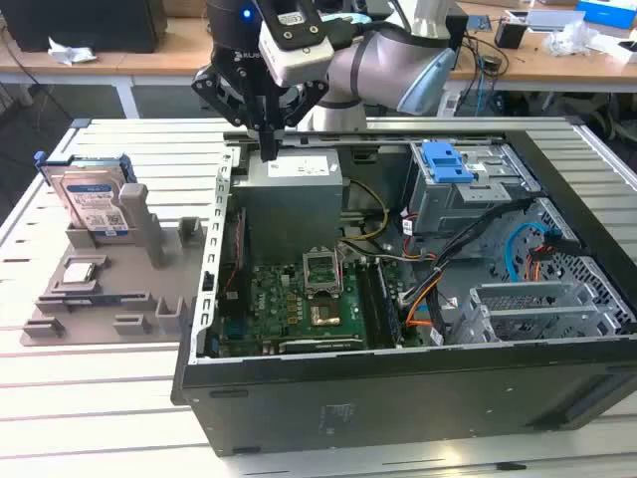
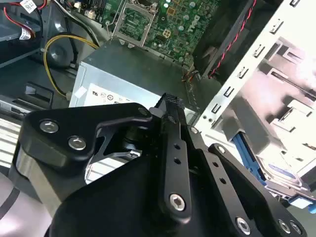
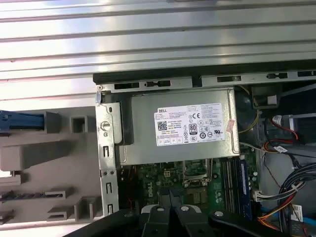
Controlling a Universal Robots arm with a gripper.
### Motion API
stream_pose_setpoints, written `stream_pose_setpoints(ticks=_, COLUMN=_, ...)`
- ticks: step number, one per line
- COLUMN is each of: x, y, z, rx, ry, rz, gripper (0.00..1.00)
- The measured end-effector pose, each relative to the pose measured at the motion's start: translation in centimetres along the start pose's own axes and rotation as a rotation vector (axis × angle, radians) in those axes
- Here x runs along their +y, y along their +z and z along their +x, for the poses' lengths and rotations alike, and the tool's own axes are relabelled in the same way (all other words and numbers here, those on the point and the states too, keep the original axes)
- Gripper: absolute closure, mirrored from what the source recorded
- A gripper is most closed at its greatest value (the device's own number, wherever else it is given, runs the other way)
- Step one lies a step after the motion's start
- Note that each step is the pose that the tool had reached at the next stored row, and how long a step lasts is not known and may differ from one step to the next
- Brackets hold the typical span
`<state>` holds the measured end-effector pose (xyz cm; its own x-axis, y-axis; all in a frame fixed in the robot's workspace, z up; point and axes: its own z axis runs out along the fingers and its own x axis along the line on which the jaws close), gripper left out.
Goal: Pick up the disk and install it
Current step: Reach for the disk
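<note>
The disk (image 1: 93,201) stands in the grey holder (image 1: 139,284); the end effector (image 1: 267,151), pressed together, hangs over the open case (image 1: 398,398).

We see the arm (image 1: 388,70) reaching in from the far side, wrist bent, gripper (image 1: 267,149) pointing straight down, jaws pressed together.

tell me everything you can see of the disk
The disk is a flat silver hard drive with a white-and-blue label, edged by a blue plastic carrier frame. It stands on edge in the grey holder tray at the exterior view's left, outside the computer case. The claw is apart from it, above the power supply.
</note>
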<state>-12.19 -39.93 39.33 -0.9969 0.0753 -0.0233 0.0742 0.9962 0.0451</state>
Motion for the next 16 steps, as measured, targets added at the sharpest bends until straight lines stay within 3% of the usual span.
stream_pose_setpoints(ticks=1, x=-0.02, y=-0.01, z=0.24, rx=0.0001, ry=0.0, rz=0.0001, gripper=0.89)
stream_pose_setpoints(ticks=2, x=-0.1, y=-0.04, z=1.37, rx=0.0, ry=0.0, rz=0.0, gripper=0.89)
stream_pose_setpoints(ticks=4, x=-0.18, y=-0.07, z=2.48, rx=0.0, ry=0.0, rz=0.0, gripper=0.89)
stream_pose_setpoints(ticks=14, x=-0.51, y=-0.18, z=6.88, rx=0.0, ry=0.0, rz=0.0, gripper=0.89)
stream_pose_setpoints(ticks=16, x=-0.61, y=-0.21, z=8.25, rx=0.0, ry=0.0, rz=0.0001, gripper=0.89)
